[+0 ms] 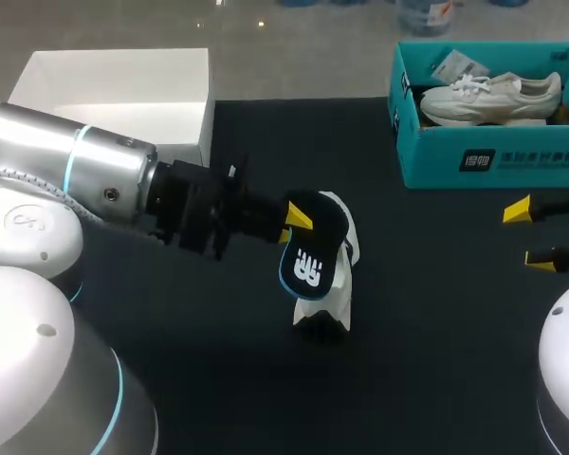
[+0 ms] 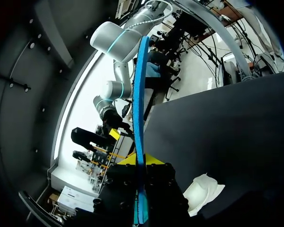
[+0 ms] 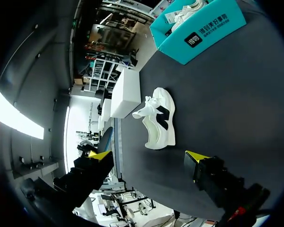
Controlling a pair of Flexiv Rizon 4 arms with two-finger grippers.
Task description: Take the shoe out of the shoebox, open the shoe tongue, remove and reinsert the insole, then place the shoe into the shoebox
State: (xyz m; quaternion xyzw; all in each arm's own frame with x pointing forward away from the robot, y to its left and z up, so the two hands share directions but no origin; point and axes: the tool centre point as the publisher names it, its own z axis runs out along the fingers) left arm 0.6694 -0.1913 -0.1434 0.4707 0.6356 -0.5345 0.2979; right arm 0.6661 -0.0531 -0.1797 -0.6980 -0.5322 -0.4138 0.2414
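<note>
Surface: dark surface point(image 1: 436, 322), white shoe point(image 1: 328, 313) near its middle.
Insole: insole point(image 1: 308, 256) just above shoe, long axis slanting down toward it, clenched in left pincer point(image 1: 294, 226).
Right pincer: right pincer point(image 1: 529, 234) released, empty, well apart from shoe.

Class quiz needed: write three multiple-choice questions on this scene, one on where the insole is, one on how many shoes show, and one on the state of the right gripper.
1. Where is the insole?
A. in the shoebox
B. in the left gripper, over the white shoe on the table
C. in the right gripper

2. How many shoes show?
A. one
B. three
C. two

3. The right gripper is:
A. open and empty
B. shut on a shoe
C. shut on the insole

Answers:
1 B: the left gripper's fingers pinch the insole above the white shoe.
2 C: a second shoe lies in the shoebox.
3 A: its fingers stand apart with nothing between them.
</note>
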